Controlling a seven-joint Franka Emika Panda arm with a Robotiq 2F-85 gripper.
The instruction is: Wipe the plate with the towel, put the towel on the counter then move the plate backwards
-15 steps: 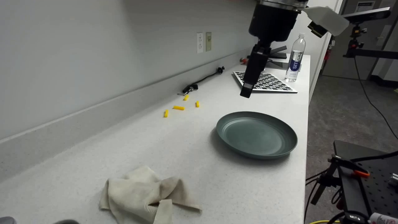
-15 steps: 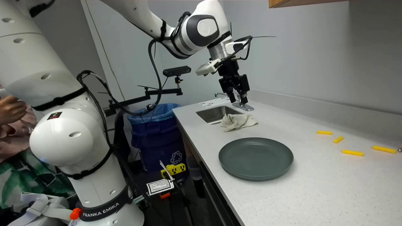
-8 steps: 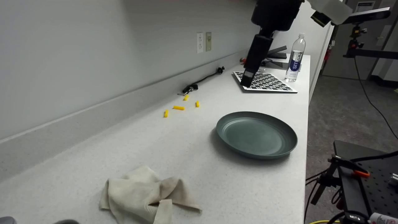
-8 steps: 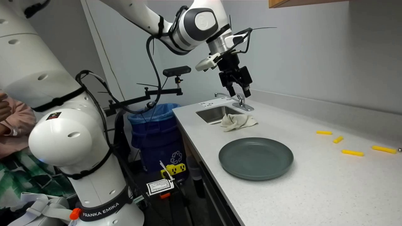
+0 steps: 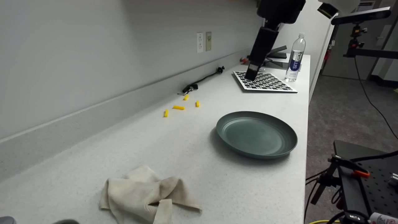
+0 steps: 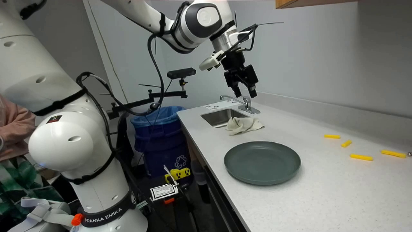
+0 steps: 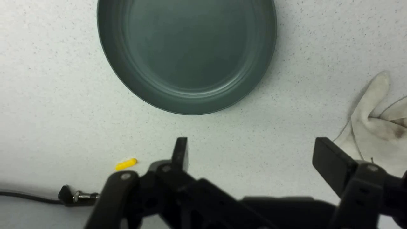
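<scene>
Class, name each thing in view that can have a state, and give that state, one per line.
Gripper: open, holding nothing
Plate: face up, flat on the counter
Towel: crumpled, apparently stained, on the counter
Water bottle: upright
Yellow sticks: lying scattered
Patterned board: pattern side up
Recycling bin: open at the top
Faucet: no visible flow

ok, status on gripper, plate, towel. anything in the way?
Gripper open, nothing held, above the counter. Plate on counter; towel crumpled, apart from it. Yellow pieces nearer the wall, maybe in the way that side.
</scene>
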